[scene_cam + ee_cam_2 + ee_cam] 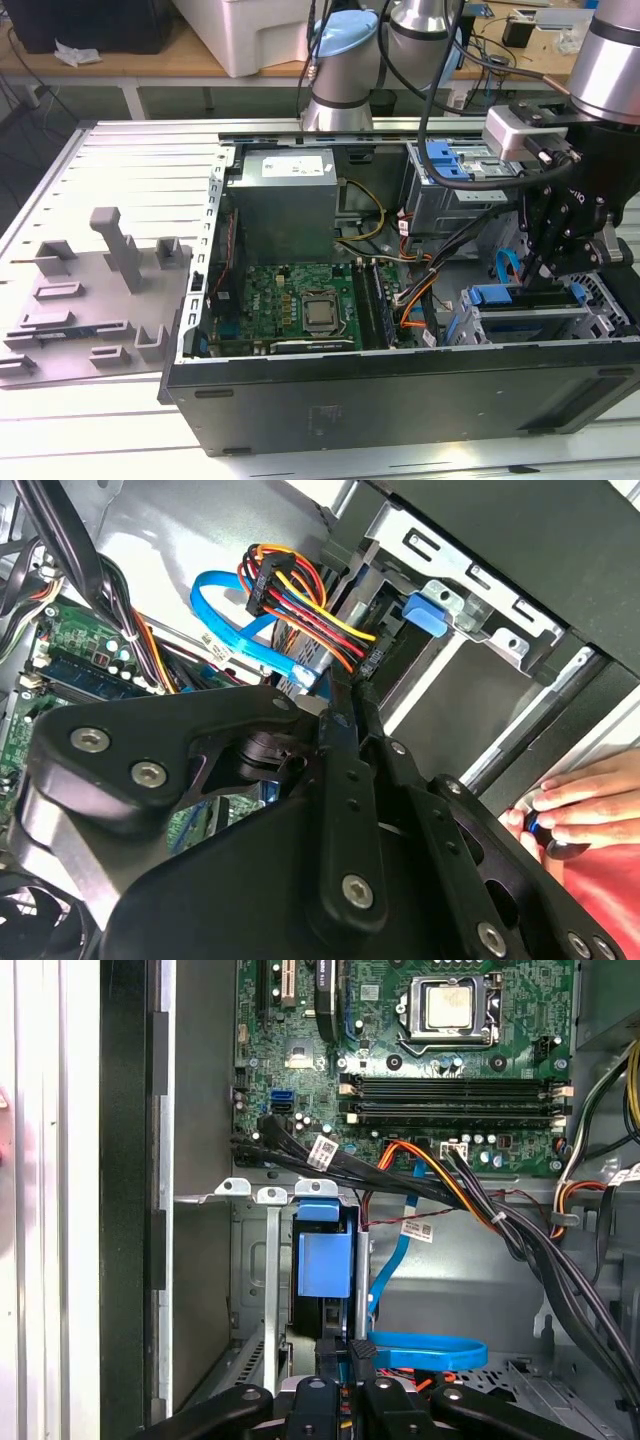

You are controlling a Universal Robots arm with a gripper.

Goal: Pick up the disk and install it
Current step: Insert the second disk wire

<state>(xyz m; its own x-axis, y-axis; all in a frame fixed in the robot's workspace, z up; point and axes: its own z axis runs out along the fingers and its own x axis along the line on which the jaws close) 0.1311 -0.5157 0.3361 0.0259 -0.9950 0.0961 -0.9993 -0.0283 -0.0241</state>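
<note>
Lying open on the table (120, 150), the case (400, 400) exposes the board (300, 300) at centre and the cage (590, 320) at the exterior view's right. A grey tray (90, 310) rests right beside the case at that view's left.

The arm (610, 60) reaches down over the cage, with the gripper (545, 270) low at its mouth.

The disk (325, 1260) is seated edge-on in the cage, seen as a blue strip in the first wrist view, directly ahead of the fingers (345, 1355). In both wrist views the fingers stand close together with only a narrow slot between them. Whether anything is pinched there cannot be told.

A blue cable (240, 630) and a bundle (300, 605) of coloured wires run just beside the fingers in the second wrist view.

Risk, as a judgement: the linkage could snag these leads and strain their plugs. A tilted disk could jam in the cage rails.

A hand (575, 805) rests near the case edge; it lies near the arm's sweep.
</note>
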